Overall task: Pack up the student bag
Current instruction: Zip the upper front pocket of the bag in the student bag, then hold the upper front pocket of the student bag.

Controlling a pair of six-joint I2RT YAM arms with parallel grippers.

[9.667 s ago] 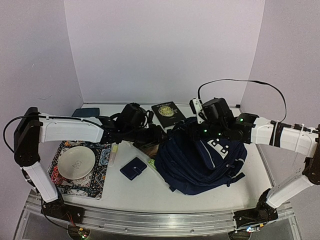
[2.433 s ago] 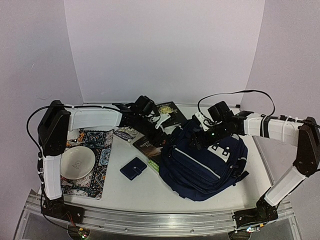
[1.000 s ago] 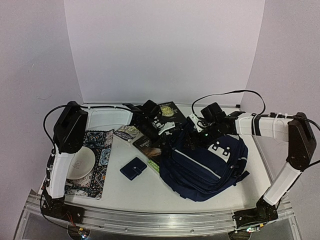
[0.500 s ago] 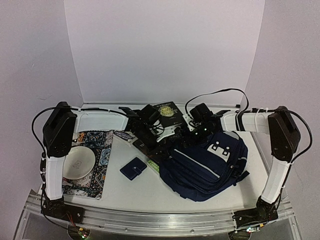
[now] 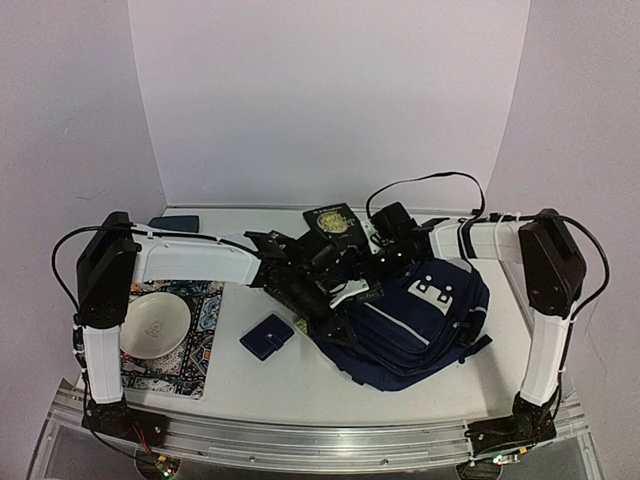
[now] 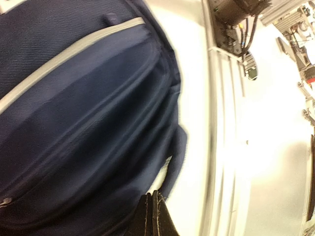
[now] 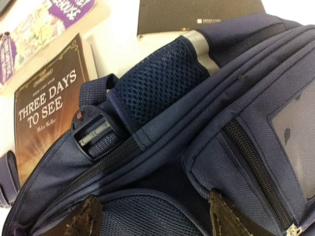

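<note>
The student bag is a big navy backpack lying right of centre on the table. My left gripper is at its left end; in the left wrist view it is shut, tips against the bag's lower fabric edge, nothing visibly held. My right gripper hovers over the bag's top end. In the right wrist view it is open, its fingers spread over the bag's mesh back panel, beside a strap buckle and a zip.
A black book lies behind the bag. "Three Days to See" and a colourful book lie by the bag's top. A navy wallet, a plate on a patterned mat, and a teal pouch are at the left.
The left arm has swung down and right to the bag's left end. The right gripper has slid left along the bag's top and narrowed slightly. The bag has shifted a little.
</note>
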